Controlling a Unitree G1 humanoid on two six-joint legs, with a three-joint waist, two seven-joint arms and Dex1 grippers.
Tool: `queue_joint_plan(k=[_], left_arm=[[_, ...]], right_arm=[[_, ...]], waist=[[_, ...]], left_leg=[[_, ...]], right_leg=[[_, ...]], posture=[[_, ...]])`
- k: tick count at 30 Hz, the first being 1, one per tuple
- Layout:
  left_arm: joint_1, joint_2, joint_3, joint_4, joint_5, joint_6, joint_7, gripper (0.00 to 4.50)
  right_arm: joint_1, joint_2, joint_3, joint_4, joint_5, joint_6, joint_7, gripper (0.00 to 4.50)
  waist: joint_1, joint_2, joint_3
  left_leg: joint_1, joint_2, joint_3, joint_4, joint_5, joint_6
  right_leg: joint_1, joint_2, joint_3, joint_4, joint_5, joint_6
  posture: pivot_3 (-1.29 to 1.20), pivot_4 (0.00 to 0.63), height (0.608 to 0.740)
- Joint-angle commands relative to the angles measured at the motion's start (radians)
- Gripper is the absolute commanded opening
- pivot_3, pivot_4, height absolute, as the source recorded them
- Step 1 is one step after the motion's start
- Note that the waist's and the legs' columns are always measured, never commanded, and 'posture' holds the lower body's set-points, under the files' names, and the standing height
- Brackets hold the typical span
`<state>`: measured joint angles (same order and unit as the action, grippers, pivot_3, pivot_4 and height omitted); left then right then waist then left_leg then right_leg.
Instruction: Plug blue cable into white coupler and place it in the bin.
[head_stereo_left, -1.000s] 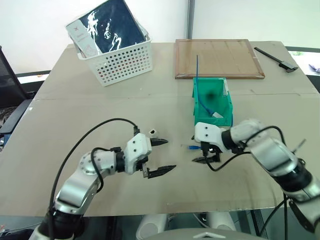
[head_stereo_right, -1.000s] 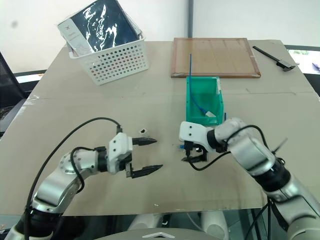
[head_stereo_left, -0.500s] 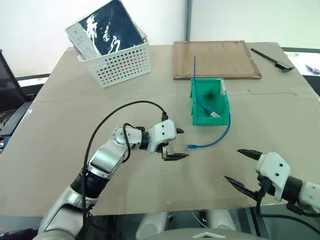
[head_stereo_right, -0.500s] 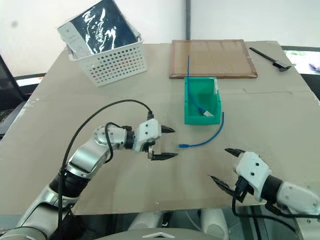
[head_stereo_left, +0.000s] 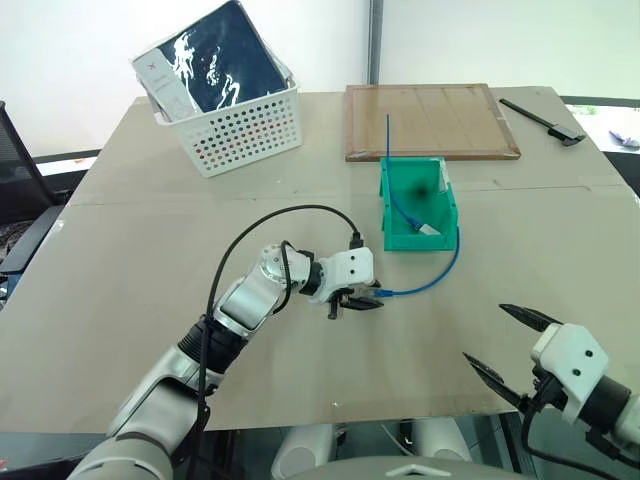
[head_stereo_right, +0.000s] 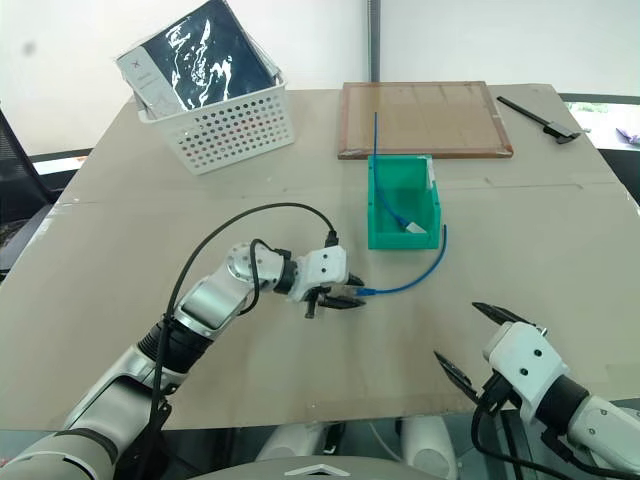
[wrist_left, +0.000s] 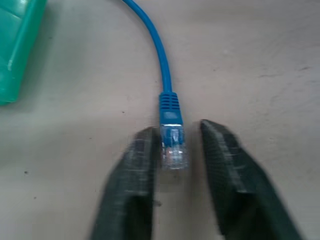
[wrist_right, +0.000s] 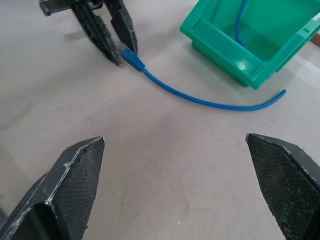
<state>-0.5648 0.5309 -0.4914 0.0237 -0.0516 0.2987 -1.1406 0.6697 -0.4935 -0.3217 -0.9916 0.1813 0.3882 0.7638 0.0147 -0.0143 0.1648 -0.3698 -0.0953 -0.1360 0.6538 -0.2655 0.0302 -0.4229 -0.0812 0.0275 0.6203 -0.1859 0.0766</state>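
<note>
Your left gripper has its jaws closing on the clear plug of the thin bright-blue cable lying on the counter beside the translucent green plastic bin. Lift it gently (right gripper jaws released).

Left gripper reaches toward centre, fingers nearly together — right gripper held above the table, fingers spread wide.

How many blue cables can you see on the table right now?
2. One curved blue cable lies on the table beside the bin, its plug between the left gripper's fingers. A second blue cable stands in the bin, its upper end sticking out.
</note>
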Motion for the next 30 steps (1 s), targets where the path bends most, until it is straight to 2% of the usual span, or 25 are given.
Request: queue_joint_plan(k=[1, 6, 11, 15, 16, 17, 22, 30], left_arm=[[-0.010, 0.009, -0.002, -0.012, 0.003, -0.018, -0.039, 0.06], [0.004, -0.013, 0.043, -0.029, -0.051, -0.079, -0.068, 0.06], [-0.024, -0.111, 0.169, -0.053, -0.182, -0.235, -0.057, 0.06], [-0.043, -0.164, 0.203, -0.023, -0.187, -0.367, -0.043, 0.06], [-0.056, -0.183, 0.212, -0.005, -0.172, -0.404, -0.016, 0.00], [-0.068, -0.197, 0.218, 0.010, -0.158, -0.434, 0.008, 0.00], [-0.085, -0.220, 0.219, 0.043, -0.113, -0.538, 0.051, 0.00], [-0.088, -0.213, 0.223, 0.049, -0.109, -0.580, 0.064, 0.00]], right_arm=[[0.038, 0.018, -0.006, -0.055, 0.037, 0.013, -0.038, 4.50], [0.046, 0.072, 0.031, -0.056, 0.166, 0.120, -0.134, 4.50], [-0.008, 0.195, 0.055, -0.056, 0.529, 0.261, -0.374, 4.50], [-0.076, 0.206, 0.079, -0.056, 0.755, 0.277, -0.538, 4.50], [-0.122, 0.216, 0.092, -0.056, 0.802, 0.277, -0.593, 3.96], [-0.169, 0.226, 0.106, -0.055, 0.826, 0.282, -0.647, 3.64], [-0.352, 0.270, 0.170, -0.011, 0.956, 0.256, -0.831, 3.64], [-0.566, 0.296, 0.233, 0.093, 1.015, 0.225, -0.964, 3.64]], waist=[[0.000, 0.000, 0.000], [0.000, 0.000, 0.000], [0.000, 0.000, 0.000], [0.000, 0.000, 0.000], [-0.001, 0.000, 0.000], [-0.001, 0.000, 0.000], [-0.001, 0.000, 0.000], [-0.003, 0.000, 0.000]], left_leg=[[0.000, 0.000, 0.000, 0.000, 0.000, 0.000], [0.000, 0.000, 0.000, 0.000, 0.000, 0.000], [0.000, 0.001, 0.000, 0.000, 0.000, 0.000], [0.000, 0.001, -0.001, 0.000, 0.000, 0.000], [0.000, 0.000, -0.001, 0.000, 0.000, 0.000], [0.000, 0.000, 0.000, 0.000, 0.000, 0.000], [0.001, 0.000, -0.001, -0.001, 0.000, 0.000], [0.001, -0.001, -0.001, -0.001, 0.000, 0.000]], right_leg=[[0.000, 0.000, 0.000, 0.000, 0.000, 0.000], [0.000, 0.000, 0.000, 0.000, 0.000, 0.000], [0.000, -0.002, 0.000, 0.000, 0.000, 0.000], [0.000, -0.004, -0.001, -0.001, 0.000, 0.000], [0.000, -0.004, -0.001, -0.001, 0.000, 0.000], [0.000, -0.004, 0.000, -0.001, 0.000, 0.000], [0.001, 0.000, 0.000, -0.001, 0.000, -0.001], [0.001, 0.001, 0.000, -0.001, 0.002, -0.004]], posture=[[0.00, 0.150, 0.740], [0.00, 0.150, 0.740], [0.00, 0.150, 0.740], [0.00, 0.150, 0.740], [0.00, 0.150, 0.740], [0.00, 0.150, 0.740], [0.00, 0.150, 0.740], [0.00, 0.150, 0.740]])
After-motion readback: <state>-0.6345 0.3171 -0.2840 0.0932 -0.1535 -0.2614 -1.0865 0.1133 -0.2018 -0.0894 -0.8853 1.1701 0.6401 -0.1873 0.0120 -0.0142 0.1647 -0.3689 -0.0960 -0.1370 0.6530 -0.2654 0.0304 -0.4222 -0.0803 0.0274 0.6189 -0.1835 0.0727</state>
